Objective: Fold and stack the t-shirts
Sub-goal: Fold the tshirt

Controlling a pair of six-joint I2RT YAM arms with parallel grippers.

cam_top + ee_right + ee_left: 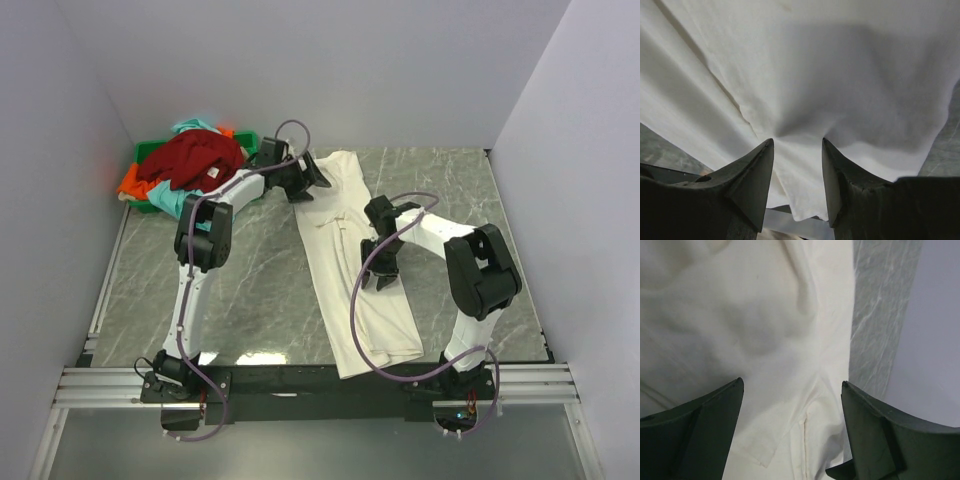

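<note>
Cream-white cloth takes up the middle of the grey marbled worktop (250, 290): the cream-white t-shirt (330, 265) lies folded lengthwise into a long narrow strip. Its near end reaches the near edge of the worktop between the two arm bases, and the strip slants away and slightly left toward the far wall. A purple cable (357, 310) from the right arm loops across the near half of the strip. About halfway along the strip the right claw (372, 280) points down onto the cloth. In the right wrist view this claw (794, 142) has its fingers partly open over the t-shirt (840, 75), with nothing gripped between them, with creases running into the narrow gap between the tips and a cloth edge lying deeper inside the jaws. Farther off, the left claw (318, 180) sits at the far end of the strip, on its left side. In the left wrist view this claw (792, 382) is spread wide, with the t-shirt (755, 325) lying smooth between and beyond the tips and nothing held, and a strip of worktop (875, 315) showing to the right of the cloth's edge. In the far left corner stands a green bin (143, 152), well apart from the strip, and loose shirts are heaped in it. A dark red t-shirt (195, 160) lies on top, a teal t-shirt (172, 200) shows beneath and behind it, and an orange t-shirt (130, 183) spills over the bin's left side.
</note>
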